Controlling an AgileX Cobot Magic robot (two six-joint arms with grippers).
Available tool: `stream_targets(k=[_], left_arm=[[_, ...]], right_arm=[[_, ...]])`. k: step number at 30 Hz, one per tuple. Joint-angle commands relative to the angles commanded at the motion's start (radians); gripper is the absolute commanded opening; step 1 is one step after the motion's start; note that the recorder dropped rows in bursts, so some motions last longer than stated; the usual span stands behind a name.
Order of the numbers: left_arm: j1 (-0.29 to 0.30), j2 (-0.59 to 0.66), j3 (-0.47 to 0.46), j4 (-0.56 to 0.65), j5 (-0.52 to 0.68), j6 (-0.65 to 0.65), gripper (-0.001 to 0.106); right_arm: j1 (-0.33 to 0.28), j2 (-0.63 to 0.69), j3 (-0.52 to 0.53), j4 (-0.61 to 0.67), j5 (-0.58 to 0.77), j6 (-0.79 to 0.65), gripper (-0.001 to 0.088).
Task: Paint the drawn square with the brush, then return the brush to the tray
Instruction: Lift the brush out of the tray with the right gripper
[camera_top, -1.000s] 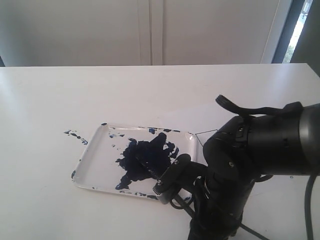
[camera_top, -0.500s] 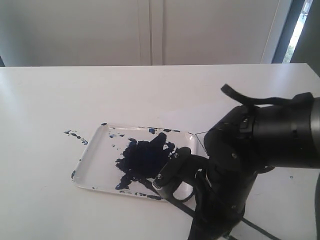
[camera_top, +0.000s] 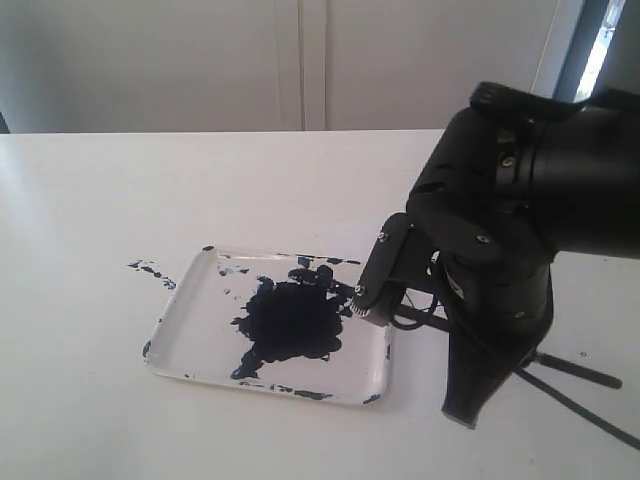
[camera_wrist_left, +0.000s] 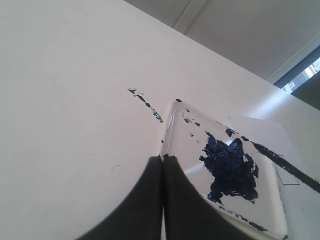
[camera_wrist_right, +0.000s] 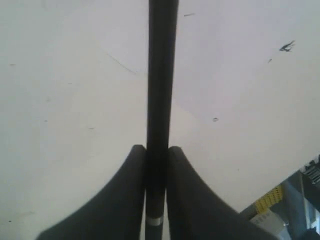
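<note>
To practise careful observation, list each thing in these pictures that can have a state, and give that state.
Shallow clear-white rectangular tray: holds a dark navy paint blotch at its middle.
Long slim black brush: gripped at its handle.
Thin black drawn square on white paper: visible part white, unpainted.
Left gripper: jaws shut, empty.
Right gripper: jaws shut on the brush.

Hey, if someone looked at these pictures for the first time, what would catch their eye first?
Probably the dark navy paint blotch in the middle of the tray, on the white table in the exterior view. Next, the bulky black right arm looming just right of the tray. In the right wrist view, the brush is clamped in the right gripper, between its fingers.
</note>
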Motion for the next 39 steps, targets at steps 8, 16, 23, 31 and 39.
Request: stream_targets(k=[8,16,23,31,39], left_arm=[[0.0,0.0,0.0,0.0,0.0,0.0,0.0],[0.0,0.0,0.0,0.0,0.0,0.0,0.0],[0.0,0.0,0.0,0.0,0.0,0.0,0.0],[0.0,0.0,0.0,0.0,0.0,0.0,0.0],[0.0,0.0,0.0,0.0,0.0,0.0,0.0]], right_arm=[[0.0,0.059,0.0,-0.002,0.0,0.0,0.0],[0.0,0.157,0.0,-0.063,0.0,0.014,0.0],[0.0,0.217,-0.001,-0.162,0.0,0.087,0.0],[0.0,0.225,-0.023,-0.08,0.0,0.068,0.0],[0.0,0.225,-0.023,0.042,0.0,0.013,0.0]])
